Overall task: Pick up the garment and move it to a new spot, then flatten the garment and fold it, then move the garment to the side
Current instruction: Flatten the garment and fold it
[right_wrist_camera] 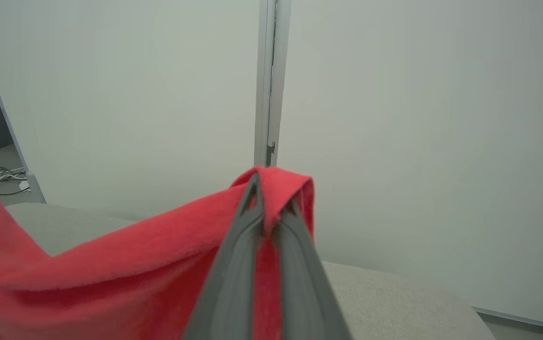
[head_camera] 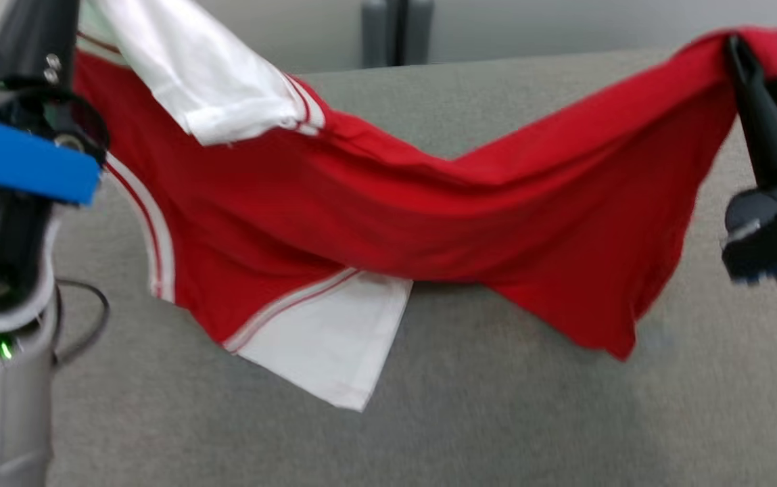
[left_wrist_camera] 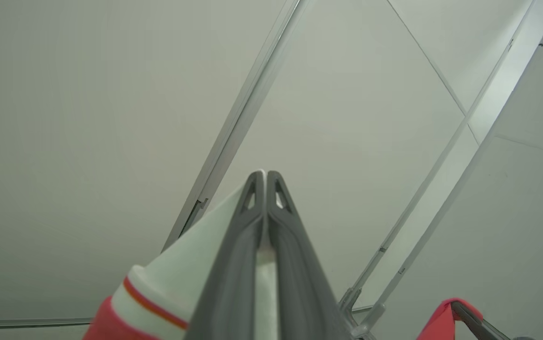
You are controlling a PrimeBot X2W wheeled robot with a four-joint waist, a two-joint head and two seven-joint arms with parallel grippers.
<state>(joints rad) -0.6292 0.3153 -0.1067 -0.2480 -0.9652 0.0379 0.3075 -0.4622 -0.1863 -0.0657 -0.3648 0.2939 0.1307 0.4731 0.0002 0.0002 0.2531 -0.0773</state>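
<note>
Left claw (left_wrist_camera: pixel 265 175) up close in its wrist view: both fingers pressed together, pinching white fabric of the T-shirt (head_camera: pixel 429 216), with a red-striped cuff band (left_wrist_camera: pixel 148 302) showing just left of the fingers. Right claw (right_wrist_camera: pixel 271 193) likewise clamped, pinching a red edge that folds over its tips. Head view: T-shirt is red with white sleeves, strung between the two claws. Left end is high at the top-left corner, right end high at the top-right, middle sagging. Upper sleeve (head_camera: pixel 212 74) drapes over the red body near the left claw. Lower sleeve (head_camera: pixel 334 338) hangs at the bottom of the sag, and a red corner (head_camera: pixel 604 325) hangs lower right. Whole thing is above the grey counter (head_camera: pixel 496 433); can't tell whether the lowest cloth touches it. Blue block (head_camera: pixel 23 159) on the left wrist sits at the left edge, dark cable (head_camera: pixel 90 318) looping below it. Pale wall panels (right_wrist_camera: pixel 418 118) and a vertical post (right_wrist_camera: pixel 269 85) stand behind the counter in the right wrist view.
</note>
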